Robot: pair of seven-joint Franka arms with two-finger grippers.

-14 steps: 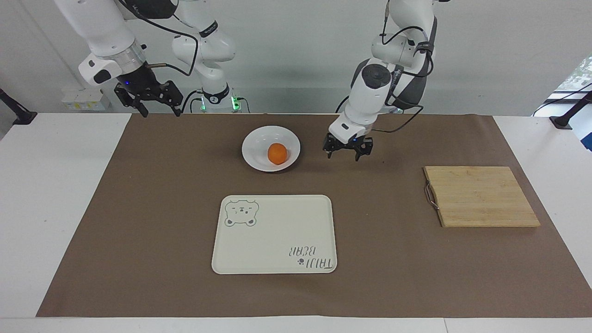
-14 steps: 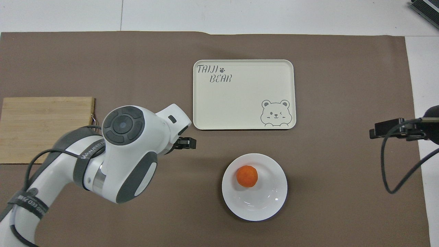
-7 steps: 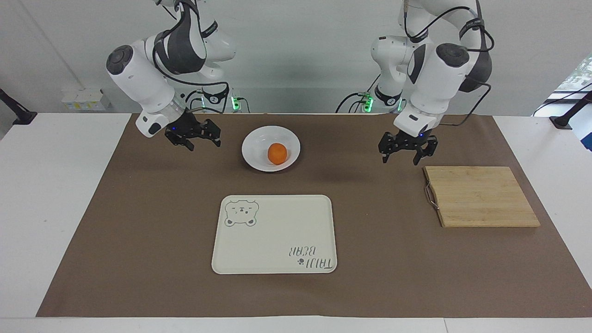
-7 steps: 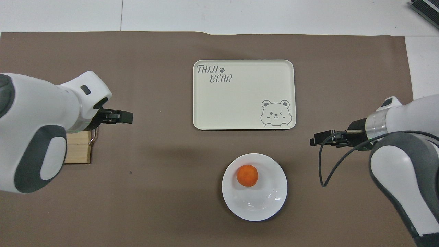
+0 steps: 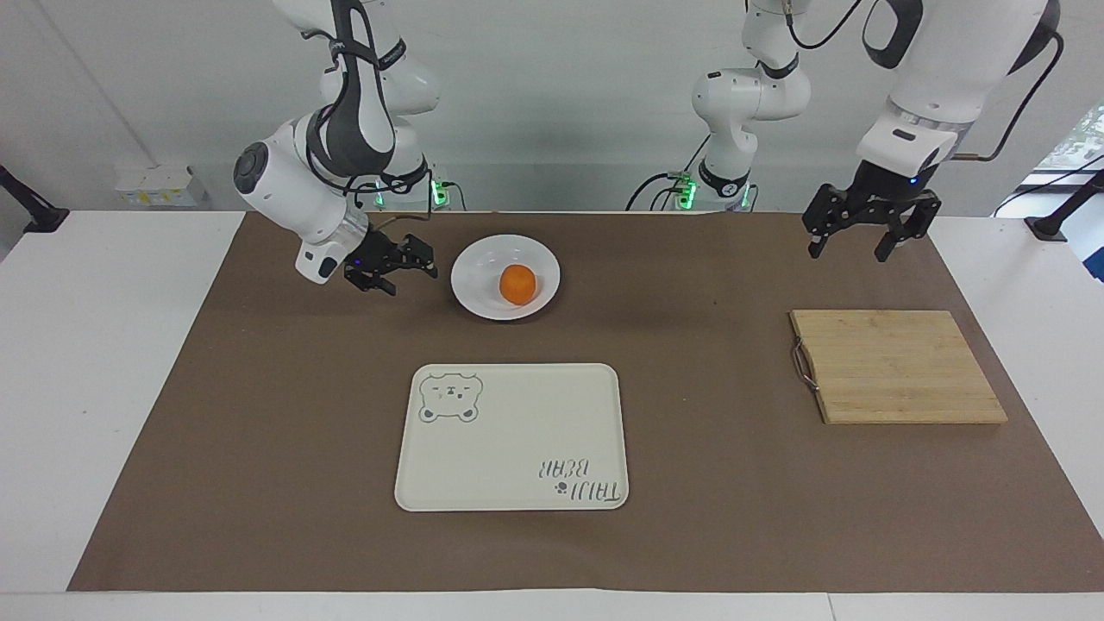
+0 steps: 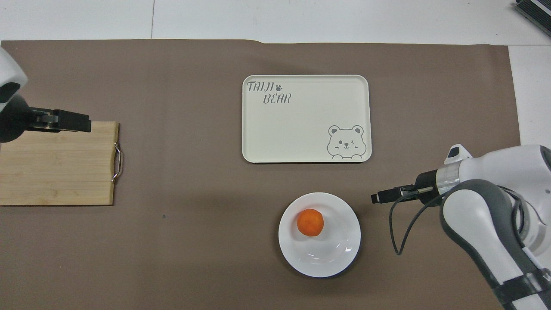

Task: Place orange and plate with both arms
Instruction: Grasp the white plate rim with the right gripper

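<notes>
The orange [image 5: 517, 285] [image 6: 310, 221] lies in the white plate [image 5: 470, 276] [image 6: 340, 258], which sits on the brown mat close to the robots. My right gripper [image 5: 412, 274] [image 6: 376, 198] hangs low and tilted just beside the plate's rim, toward the right arm's end of the table. It is open, holds nothing and does not touch the plate. My left gripper [image 5: 849, 250] [image 6: 84, 125] is raised in the air by the cutting board, open and empty.
A cream tray [image 5: 509, 435] [image 6: 305, 118] with a bear drawing lies farther from the robots than the plate. A bamboo cutting board [image 5: 897, 366] [image 6: 56, 163] with a metal handle lies toward the left arm's end.
My left gripper has swung away from beside the plate and risen over by the cutting board. My right gripper has come down from high up to just beside the plate.
</notes>
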